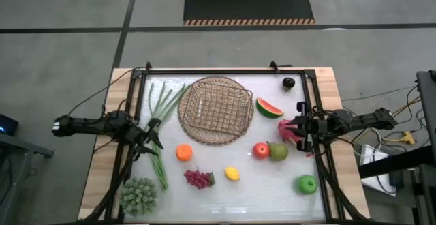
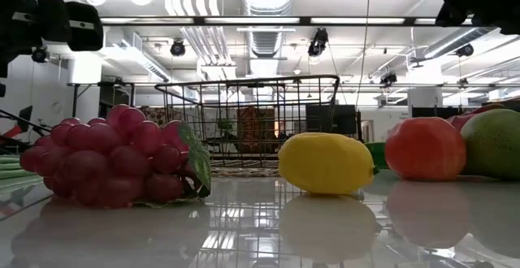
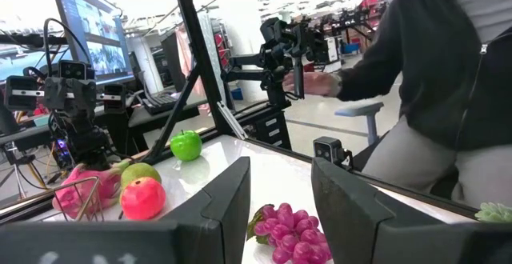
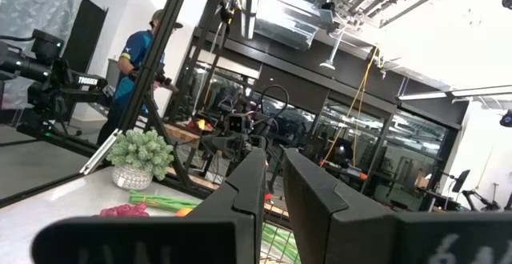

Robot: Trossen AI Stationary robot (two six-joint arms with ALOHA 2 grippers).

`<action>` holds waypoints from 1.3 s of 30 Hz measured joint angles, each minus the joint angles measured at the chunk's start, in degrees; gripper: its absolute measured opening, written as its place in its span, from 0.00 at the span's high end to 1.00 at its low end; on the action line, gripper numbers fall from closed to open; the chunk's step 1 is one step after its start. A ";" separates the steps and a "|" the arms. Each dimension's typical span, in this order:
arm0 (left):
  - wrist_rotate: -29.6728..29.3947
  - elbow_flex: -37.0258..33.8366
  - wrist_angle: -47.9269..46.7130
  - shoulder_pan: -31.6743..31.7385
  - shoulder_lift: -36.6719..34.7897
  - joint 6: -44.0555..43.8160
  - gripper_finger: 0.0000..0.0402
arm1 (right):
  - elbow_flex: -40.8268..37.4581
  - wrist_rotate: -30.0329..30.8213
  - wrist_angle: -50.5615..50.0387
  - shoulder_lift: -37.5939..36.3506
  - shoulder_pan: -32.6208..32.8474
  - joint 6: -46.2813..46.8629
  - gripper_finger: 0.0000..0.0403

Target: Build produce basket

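High view: the basket (image 1: 216, 110) lies at the table's far centre, empty, so loading is judged not yet begun. The produce (image 1: 231, 158) lies scattered on its left, right and near sides. The left gripper (image 1: 151, 135) hovers over the green stalks (image 1: 159, 126); the right gripper (image 1: 294, 132) sits at the dragon fruit (image 1: 286, 131).

Low view: grapes (image 2: 114, 156), lemon (image 2: 326, 163) and red apple (image 2: 424, 148) stand nearest; both grippers show.

Left wrist view: jaws parted, nothing between.

Right wrist view: jaws nearly clenched; apparently empty, though contact is unclear. The next move draws the left gripper back to the table's left edge.
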 joint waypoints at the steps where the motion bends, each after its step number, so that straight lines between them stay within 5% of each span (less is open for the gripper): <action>1: 0.00 -0.01 0.00 0.01 0.00 0.00 0.71 | 0.01 0.00 0.02 0.02 -0.02 0.00 0.90; 4: -1.32 -0.02 1.44 0.00 0.00 0.67 0.71 | 0.00 -0.03 0.04 0.02 -0.02 0.29 0.90; 6: -3.86 0.00 5.93 0.02 -0.03 -1.52 0.71 | -0.01 -1.03 0.34 0.02 0.04 9.30 0.90; 8: -4.18 -0.02 12.69 -0.02 0.47 -10.98 0.71 | 0.00 -2.97 0.32 -0.03 0.12 25.53 0.90; 10: -4.21 -0.02 19.31 -0.02 0.66 -20.82 0.71 | -0.01 -0.53 0.28 -0.04 -0.02 29.36 0.90; 17: -4.26 -0.02 38.63 -0.02 0.27 -25.46 0.71 | -0.01 6.07 0.28 -0.07 -0.02 27.03 0.90; 21: -4.69 -0.02 39.96 -0.02 0.15 -28.68 0.71 | -0.01 6.04 0.24 0.00 -0.02 26.56 0.90; 26: -11.44 -0.02 40.59 -0.02 1.54 -12.12 0.71 | -0.01 6.05 0.90 0.00 -0.02 26.56 0.90; 39: -16.58 -0.02 52.93 -0.02 12.36 -15.38 0.71 | -0.01 8.71 18.71 6.50 -0.02 16.08 0.90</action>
